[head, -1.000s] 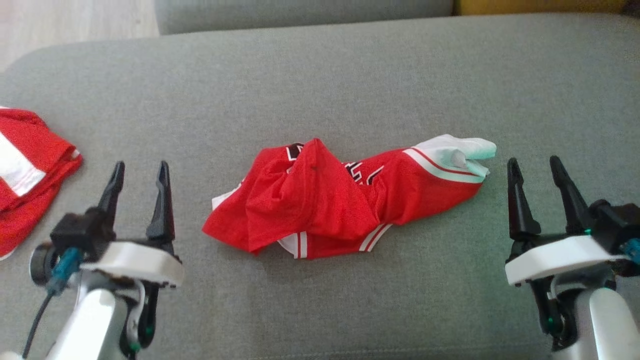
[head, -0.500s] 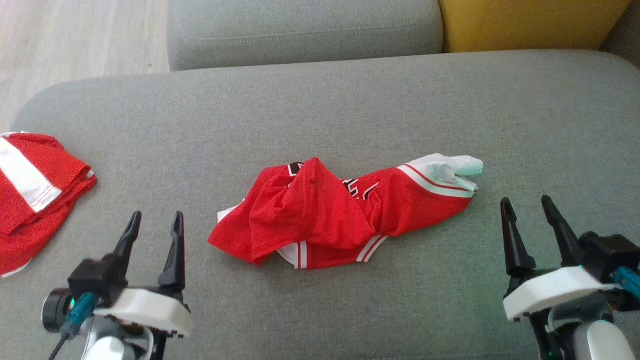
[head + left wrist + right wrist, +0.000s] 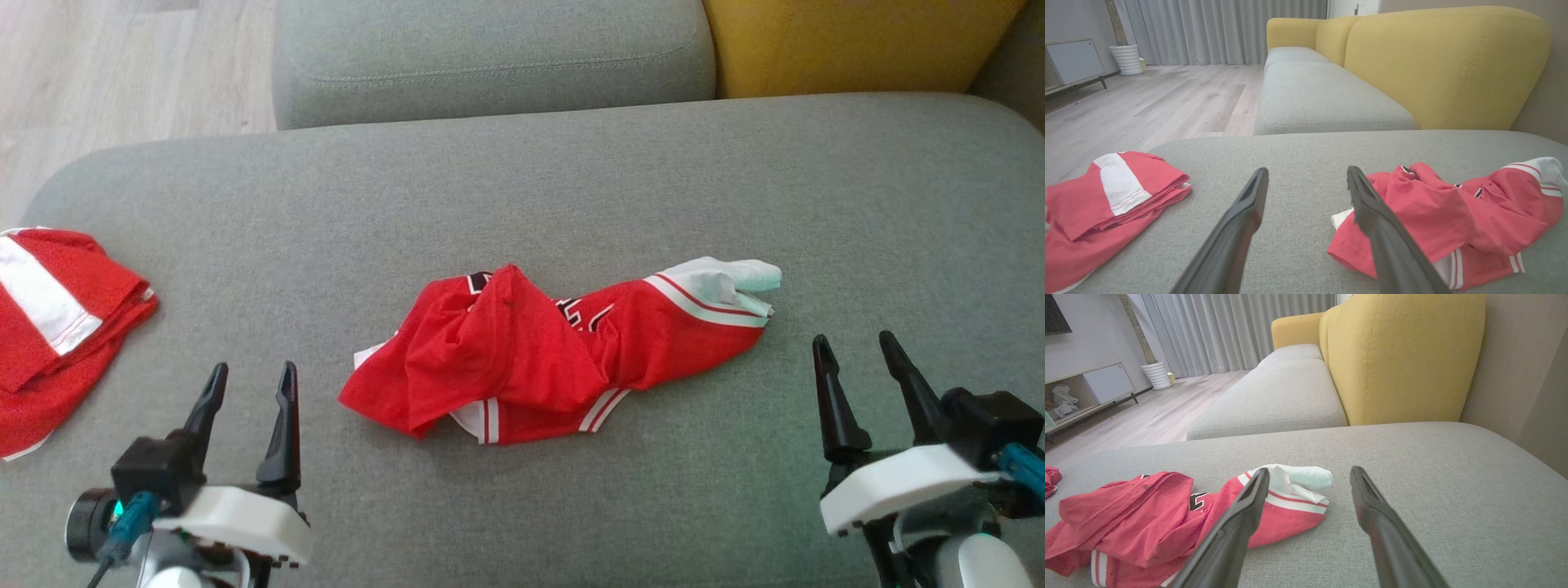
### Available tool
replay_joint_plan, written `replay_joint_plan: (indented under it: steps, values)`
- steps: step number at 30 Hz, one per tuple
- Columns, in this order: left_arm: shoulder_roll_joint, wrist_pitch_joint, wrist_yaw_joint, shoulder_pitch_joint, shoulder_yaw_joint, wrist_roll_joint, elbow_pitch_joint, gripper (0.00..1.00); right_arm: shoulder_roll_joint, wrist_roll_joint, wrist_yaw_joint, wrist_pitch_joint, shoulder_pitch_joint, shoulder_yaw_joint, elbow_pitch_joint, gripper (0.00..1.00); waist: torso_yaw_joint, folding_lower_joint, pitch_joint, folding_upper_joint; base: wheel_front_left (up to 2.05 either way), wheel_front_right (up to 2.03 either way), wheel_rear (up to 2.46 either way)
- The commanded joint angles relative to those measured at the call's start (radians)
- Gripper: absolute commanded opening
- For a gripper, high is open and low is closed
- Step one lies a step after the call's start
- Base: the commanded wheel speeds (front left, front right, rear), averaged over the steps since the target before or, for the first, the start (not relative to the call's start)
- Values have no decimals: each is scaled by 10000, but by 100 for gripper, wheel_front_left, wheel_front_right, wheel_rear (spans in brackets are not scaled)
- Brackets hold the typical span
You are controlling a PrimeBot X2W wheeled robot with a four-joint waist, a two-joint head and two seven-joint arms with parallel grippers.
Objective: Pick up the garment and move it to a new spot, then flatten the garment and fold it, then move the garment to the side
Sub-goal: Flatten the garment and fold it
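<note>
Near the middle of the grey sofa seat [image 3: 522, 188], a little toward its front edge, the red garment [image 3: 555, 359] lies in a crumpled heap. Red cloth is bunched over itself, with white-and-red striped trim along its near side and a white end poking out toward the seat's right edge. Part of a black-outlined print is half buried in the folds. Both arms sit at the front edge, apart from the cloth. The left gripper [image 3: 253, 369] is toward the front left corner, its two fingers spread with nothing between them. The right gripper [image 3: 852, 340] is toward the front right, just beyond the garment's white end, likewise spread and empty. At the seat's left edge a second red-and-white garment [image 3: 57, 318] lies in a rough fold; whether it belongs to this task I cannot tell. Judging by how things lie, work on the middle garment has hardly begun, since it is neither lifted, flattened nor folded. The pick-up and move to a new spot would come first, then the smoothing, the fold and the shift to the side, so all of that appears left to do
</note>
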Motion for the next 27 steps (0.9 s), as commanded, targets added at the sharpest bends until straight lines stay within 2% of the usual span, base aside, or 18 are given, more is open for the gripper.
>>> replay_joint_plan:
  steps: [1,23,27]
  values:
    - [301,27,76,-305,356,7,-371,100,-56,-80,75,29,-231,247,-437,100,-12,1,18,0,0,0,0]
    - [368,0,170,-488,229,38,-432,100,-56,-16,75,-83,-308,162,-342,100,25,1,180,0,0,0,0]
    - [295,112,20,-832,-111,205,-520,100,-56,-25,75,-61,-354,158,-364,100,-1,1,264,0,0,0,0]
